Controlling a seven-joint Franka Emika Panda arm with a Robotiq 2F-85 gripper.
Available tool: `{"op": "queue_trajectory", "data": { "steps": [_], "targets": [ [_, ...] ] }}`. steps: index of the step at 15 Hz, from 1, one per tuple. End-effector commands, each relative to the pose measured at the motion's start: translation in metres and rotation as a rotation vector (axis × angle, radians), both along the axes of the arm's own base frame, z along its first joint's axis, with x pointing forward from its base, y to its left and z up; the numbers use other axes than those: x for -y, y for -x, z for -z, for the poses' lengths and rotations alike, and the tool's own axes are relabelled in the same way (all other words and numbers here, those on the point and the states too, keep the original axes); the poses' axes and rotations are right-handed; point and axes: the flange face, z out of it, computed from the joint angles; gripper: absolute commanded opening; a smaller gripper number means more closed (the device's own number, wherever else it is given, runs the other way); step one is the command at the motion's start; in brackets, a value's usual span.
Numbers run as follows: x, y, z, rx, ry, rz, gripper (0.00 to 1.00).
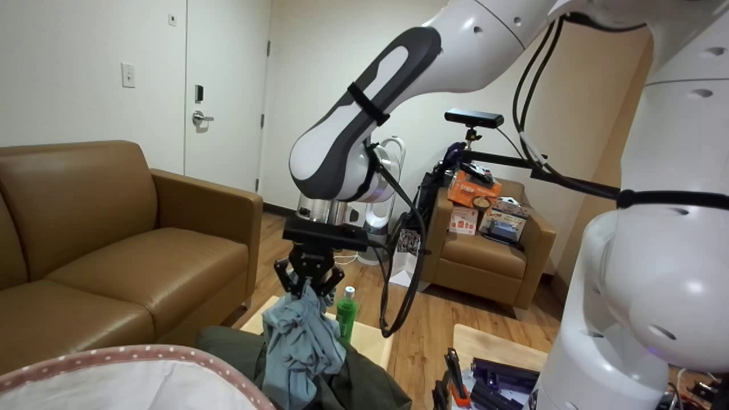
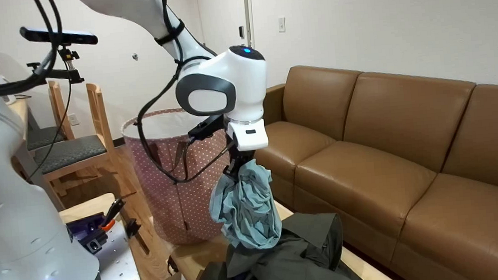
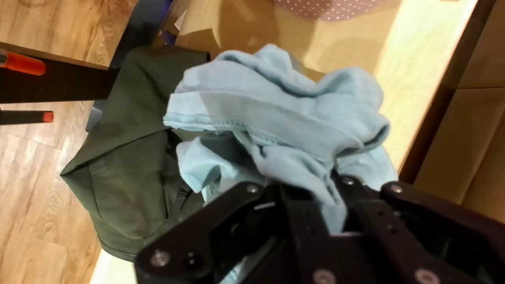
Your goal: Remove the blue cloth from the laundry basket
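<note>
The light blue cloth (image 1: pixel 304 347) hangs bunched from my gripper (image 1: pixel 308 289). It shows also in an exterior view (image 2: pixel 248 210) and fills the middle of the wrist view (image 3: pixel 276 106). In the wrist view my gripper (image 3: pixel 315 189) is shut on a fold of the cloth between its fingers. The pink laundry basket with white dots (image 2: pixel 187 208) stands beside the gripper, and the cloth is outside it. The basket's rim is at the bottom left of an exterior view (image 1: pixel 125 354); its wall is at the top of the wrist view (image 3: pixel 335 12). The basket's inside bottom is hidden.
A dark green garment (image 2: pixel 287 272) lies on the low wooden table (image 3: pixel 410 79) below the cloth; I cannot tell whether they touch. A green bottle (image 1: pixel 346 316) stands behind the cloth. A brown sofa (image 2: pixel 369 170) runs alongside. Tools (image 1: pixel 495 381) lie near the robot base.
</note>
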Motion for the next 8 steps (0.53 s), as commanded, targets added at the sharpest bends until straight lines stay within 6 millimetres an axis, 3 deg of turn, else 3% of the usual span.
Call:
{"op": "queue_trajectory", "data": {
  "steps": [1, 5, 8],
  "targets": [
    [0.001, -0.002, 0.001, 0.013, 0.011, -0.002, 0.03],
    [0.012, -0.006, 0.035, 0.024, 0.074, 0.017, 0.03],
    [0.024, -0.007, 0.074, 0.011, 0.134, 0.038, 0.03]
  ]
}}
